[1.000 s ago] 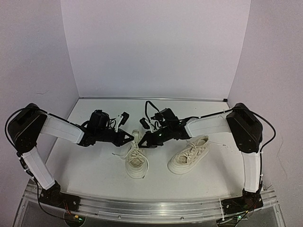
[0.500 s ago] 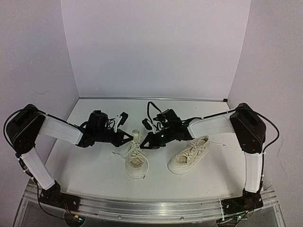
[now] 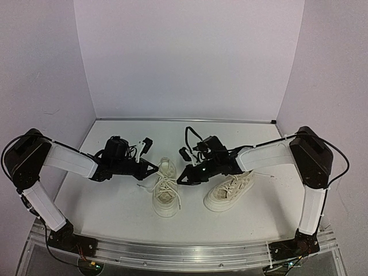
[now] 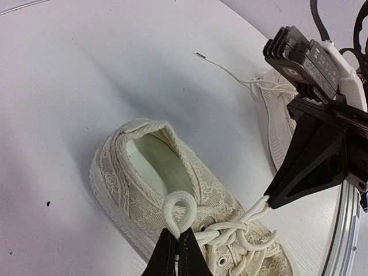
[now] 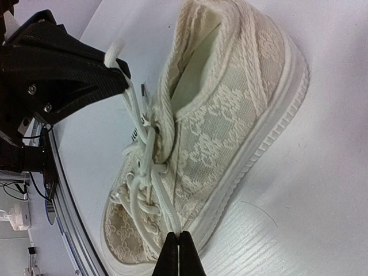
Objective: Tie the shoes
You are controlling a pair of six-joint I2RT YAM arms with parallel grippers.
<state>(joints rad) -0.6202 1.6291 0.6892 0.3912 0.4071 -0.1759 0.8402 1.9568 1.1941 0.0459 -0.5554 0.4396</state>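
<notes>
With left jaws pinching the loop and right jaws pinching a lace strand (both on one shoe), pull apart steadily, guarding against loop slip.

No words, brand marks, labels or numbers can be read in any view. The shoes, their laces, the arms and the white bench show no legible print.
</notes>
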